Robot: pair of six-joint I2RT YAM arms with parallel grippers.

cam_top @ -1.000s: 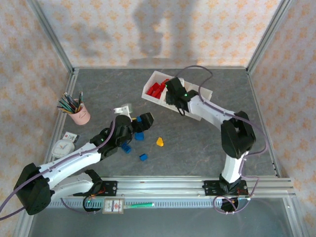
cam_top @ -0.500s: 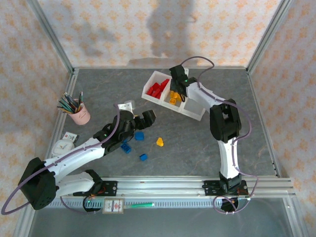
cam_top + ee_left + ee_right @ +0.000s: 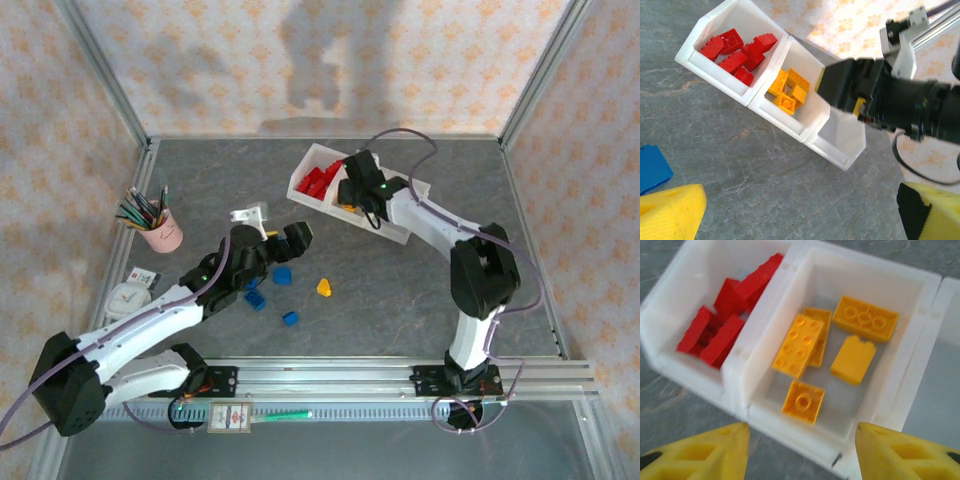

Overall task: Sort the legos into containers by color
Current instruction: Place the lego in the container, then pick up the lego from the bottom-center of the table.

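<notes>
Near the bases, three loose blue legos [image 3: 290, 318] and a yellow wedge [image 3: 324, 287] lie on the grey table [image 3: 400, 300]. Just beyond them the left gripper [image 3: 800, 210] hangs with its jaws apart and empty. Farther back, the right gripper [image 3: 800, 450], jaws also spread and empty, hovers over the middle compartment of the tray [image 3: 298, 184], where yellow-orange legos [image 3: 802, 342] lie, with red legos [image 3: 725, 315] in the end compartment beside it.

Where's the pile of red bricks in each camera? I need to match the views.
Top external: red bricks upper centre, in the left-end compartment of the tray, just left of the right gripper.
Left wrist: upper left.
Right wrist: upper left.
Shared landmark: the white tray; in both wrist views, yellow-orange bricks fill the neighbouring compartment.
</notes>
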